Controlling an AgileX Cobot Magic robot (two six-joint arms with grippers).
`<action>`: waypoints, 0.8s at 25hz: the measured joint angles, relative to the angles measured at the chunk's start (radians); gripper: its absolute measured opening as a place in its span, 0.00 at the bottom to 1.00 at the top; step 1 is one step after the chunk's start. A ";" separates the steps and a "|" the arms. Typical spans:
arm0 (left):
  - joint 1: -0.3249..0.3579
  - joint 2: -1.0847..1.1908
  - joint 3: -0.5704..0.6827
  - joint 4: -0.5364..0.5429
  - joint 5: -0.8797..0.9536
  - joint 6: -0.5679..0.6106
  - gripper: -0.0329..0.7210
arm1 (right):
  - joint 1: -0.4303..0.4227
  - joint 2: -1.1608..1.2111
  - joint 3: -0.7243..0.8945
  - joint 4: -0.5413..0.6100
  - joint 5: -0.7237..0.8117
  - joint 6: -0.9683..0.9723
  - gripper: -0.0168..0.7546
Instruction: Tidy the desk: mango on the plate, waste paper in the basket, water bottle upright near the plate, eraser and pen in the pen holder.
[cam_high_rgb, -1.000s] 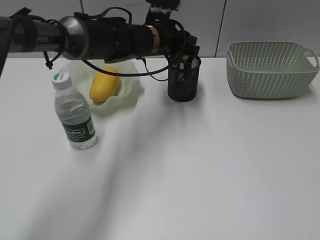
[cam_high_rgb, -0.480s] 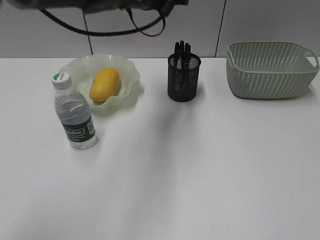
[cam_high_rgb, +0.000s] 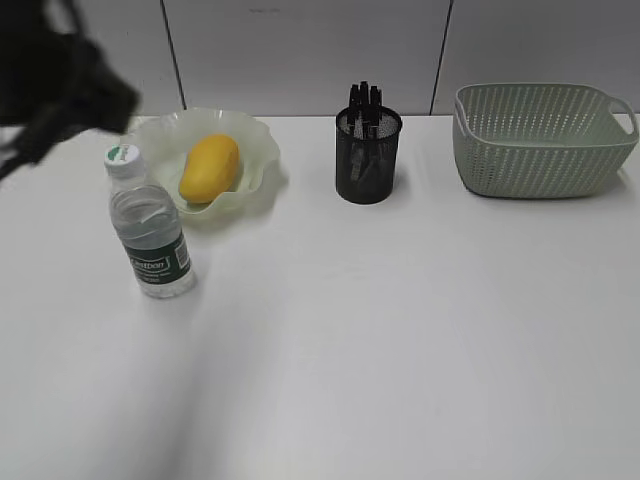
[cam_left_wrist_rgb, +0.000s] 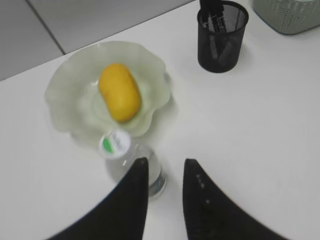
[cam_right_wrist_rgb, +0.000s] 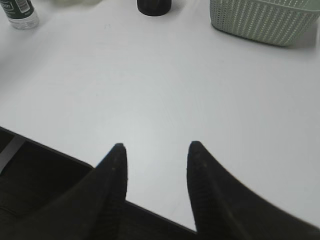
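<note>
Yellow mango (cam_high_rgb: 209, 168) sits in the plate (cam_high_rgb: 258, 141) at 11 o'clock, bottle (cam_high_rgb: 148, 227) upright just beside it, pens in the mesh cup (cam_high_rgb: 368, 156) at 12, basket (cam_high_rgb: 540, 138) at 1; waste paper not visible, likely inside. Left gripper (cam_left_wrist_rgb: 164, 172) is slightly parted and empty above the bottle; right gripper (cam_right_wrist_rgb: 156, 155) is parted and empty over the desk (cam_high_rgb: 400, 340) edge, so tidying looks done.

My left gripper (cam_left_wrist_rgb: 164, 167) hangs high at far left, jaws apart, empty; my right gripper (cam_right_wrist_rgb: 156, 147) likewise, near edge.

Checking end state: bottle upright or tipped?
Upright. The bottle stands on its base on the desk, cap on top, beside the plate; the left wrist view looks down on its cap.
</note>
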 joint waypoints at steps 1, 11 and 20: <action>0.000 -0.099 0.052 -0.004 0.032 0.005 0.27 | 0.000 0.000 0.000 0.000 0.000 0.000 0.45; 0.000 -0.916 0.315 -0.265 0.406 0.293 0.28 | 0.000 0.000 0.000 -0.001 0.000 0.000 0.45; 0.000 -1.160 0.402 -0.323 0.420 0.338 0.28 | 0.000 0.000 0.000 -0.002 0.000 0.000 0.45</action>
